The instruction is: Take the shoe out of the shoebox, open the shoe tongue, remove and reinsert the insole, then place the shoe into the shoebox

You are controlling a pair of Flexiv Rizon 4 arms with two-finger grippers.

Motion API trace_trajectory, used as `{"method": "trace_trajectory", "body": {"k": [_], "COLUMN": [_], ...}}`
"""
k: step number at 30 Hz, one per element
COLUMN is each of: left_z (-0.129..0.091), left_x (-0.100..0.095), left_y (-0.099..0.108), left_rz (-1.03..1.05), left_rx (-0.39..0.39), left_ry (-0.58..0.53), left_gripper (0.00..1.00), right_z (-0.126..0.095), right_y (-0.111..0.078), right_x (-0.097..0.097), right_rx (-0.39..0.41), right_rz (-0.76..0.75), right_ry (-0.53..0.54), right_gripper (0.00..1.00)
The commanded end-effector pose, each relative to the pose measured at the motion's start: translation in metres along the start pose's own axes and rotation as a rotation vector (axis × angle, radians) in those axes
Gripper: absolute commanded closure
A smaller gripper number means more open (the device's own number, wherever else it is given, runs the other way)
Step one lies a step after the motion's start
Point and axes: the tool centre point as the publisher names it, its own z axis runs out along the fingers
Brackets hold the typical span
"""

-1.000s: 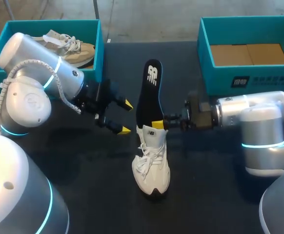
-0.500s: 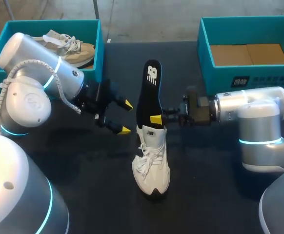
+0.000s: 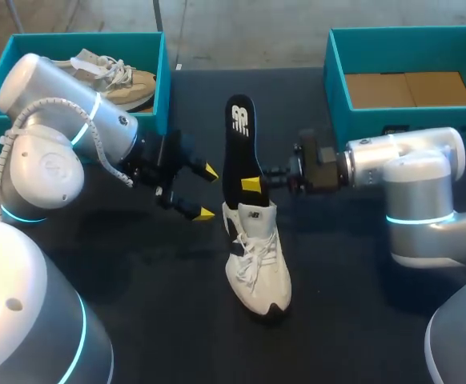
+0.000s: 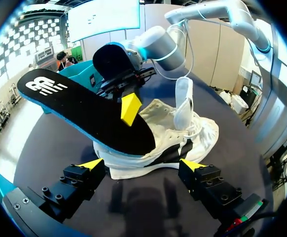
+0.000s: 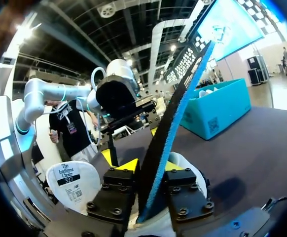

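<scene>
Probably exhibition hall: high ducted ceiling (image 5: 84,34), large wall screens (image 4: 104,19).

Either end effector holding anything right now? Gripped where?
Right end effector is shut on the insole, pinching both faces of its lower part, just above the shoe. Left end effector is open, holding nothing.

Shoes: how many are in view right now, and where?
2. A white shoe sits on the table's middle with its insole sticking out; a beige shoe lies in the left shoebox. The right shoebox shows only cardboard.
</scene>
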Motion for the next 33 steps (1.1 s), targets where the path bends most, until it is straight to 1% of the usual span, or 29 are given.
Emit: {"method": "trace_trajectory", "body": {"k": [1, 6, 11, 17, 25, 30, 33], "left_z": [0.001, 0.001, 0.001, 0.001, 0.001, 0.001, 0.001], "left_x": [0.0, 0.0, 0.0, 0.0, 0.0, 0.0, 0.0], "left_y": [0.0, 0.0, 0.0, 0.0, 0.0, 0.0, 0.0], "left_rz": [0.0, 0.0, 0.0, 0.0, 0.0, 0.0, 0.0], "left_rx": [-0.002, -0.002, -0.002, -0.002, -0.002, -0.002, -0.002], "left_ry": [-0.001, -0.001, -0.001, -0.001, -0.001, -0.001, -0.001], "left_gripper": [0.0, 0.0, 0.0, 0.0, 0.0, 0.0, 0.0], "right_z": [0.001, -0.001, -0.002, 0.002, 0.003, 0.002, 0.0], "right_y": [-0.004, -0.007, -0.01, -0.023, -0.039, -0.043, -0.041], "right_x": [-0.001, 0.003, 0.006, 0.011, 0.021, 0.022, 0.022], "right_rx": [0.001, 0.005, 0.036, 0.088, 0.115, 0.133, 0.129], "right_rz": [0.006, 0.016, 0.031, 0.073, 0.116, 0.13, 0.122], "right_ry": [-0.002, -0.01, -0.008, 0.003, 0.011, 0.009, 0.005], "right_gripper": [1.0, 1.0, 1.0, 1.0, 1.0, 1.0, 1.0]}}
